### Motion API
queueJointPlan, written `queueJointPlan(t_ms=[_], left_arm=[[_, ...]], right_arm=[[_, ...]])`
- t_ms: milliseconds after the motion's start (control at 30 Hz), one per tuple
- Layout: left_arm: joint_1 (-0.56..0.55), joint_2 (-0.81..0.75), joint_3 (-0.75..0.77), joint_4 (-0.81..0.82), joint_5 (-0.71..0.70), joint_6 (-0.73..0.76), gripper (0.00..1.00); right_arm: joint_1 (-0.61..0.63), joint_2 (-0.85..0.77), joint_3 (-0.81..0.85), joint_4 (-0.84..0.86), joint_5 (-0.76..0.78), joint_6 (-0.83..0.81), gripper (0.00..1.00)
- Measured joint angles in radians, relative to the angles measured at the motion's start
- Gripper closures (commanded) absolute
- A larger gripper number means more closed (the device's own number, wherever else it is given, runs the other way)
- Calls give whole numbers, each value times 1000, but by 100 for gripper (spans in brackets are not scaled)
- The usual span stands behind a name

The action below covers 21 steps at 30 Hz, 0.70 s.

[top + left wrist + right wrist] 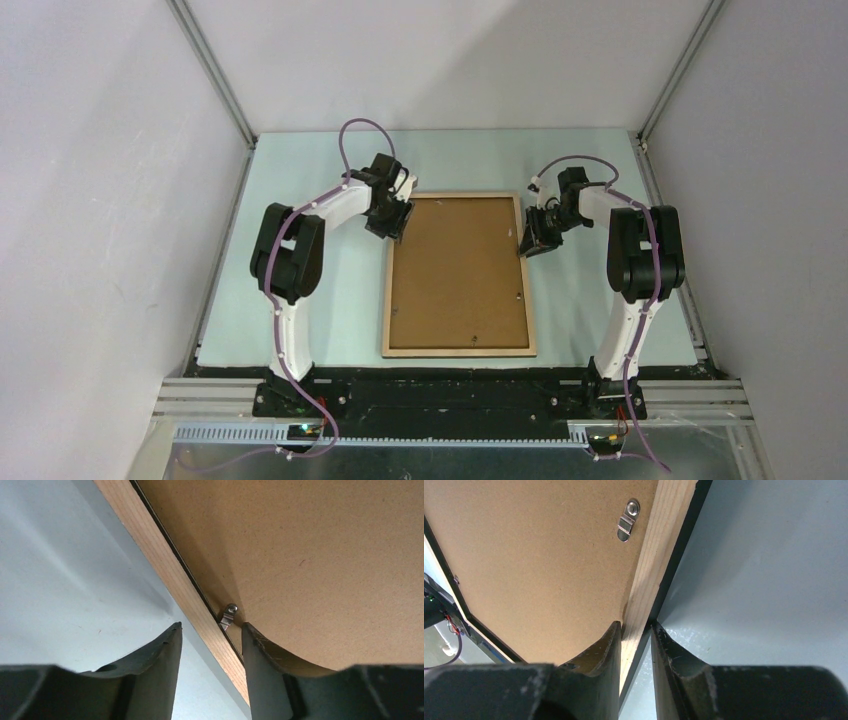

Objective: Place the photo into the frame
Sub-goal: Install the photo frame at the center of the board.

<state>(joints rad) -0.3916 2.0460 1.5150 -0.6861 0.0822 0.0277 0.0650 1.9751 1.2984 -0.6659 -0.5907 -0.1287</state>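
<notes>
The frame lies face down in the middle of the table, its light wood back up, with a brown backing board set inside it. The photo is hidden. At the frame's upper left side my left gripper is open; its fingers straddle the wooden rail, the left finger clear of the wood, and the right one over the board beside a small metal clip. My right gripper is shut on the frame's right rail, near another clip.
The pale table top runs round the frame on all sides. Grey walls with aluminium posts close in the left, back and right. The arm bases stand on a black bar at the near edge.
</notes>
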Motion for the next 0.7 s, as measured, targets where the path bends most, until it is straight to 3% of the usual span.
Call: queueJointPlan(t_ms=[200, 533, 700], left_arm=[[0, 0, 0, 1, 3, 8, 46], [0, 9, 29, 4, 0, 17, 63], [0, 18, 37, 4, 0, 18, 63]], right_arm=[[-4, 3, 0, 0, -9, 0, 96], [-16, 10, 0, -2, -31, 0, 96], [-21, 11, 0, -5, -35, 0, 96]])
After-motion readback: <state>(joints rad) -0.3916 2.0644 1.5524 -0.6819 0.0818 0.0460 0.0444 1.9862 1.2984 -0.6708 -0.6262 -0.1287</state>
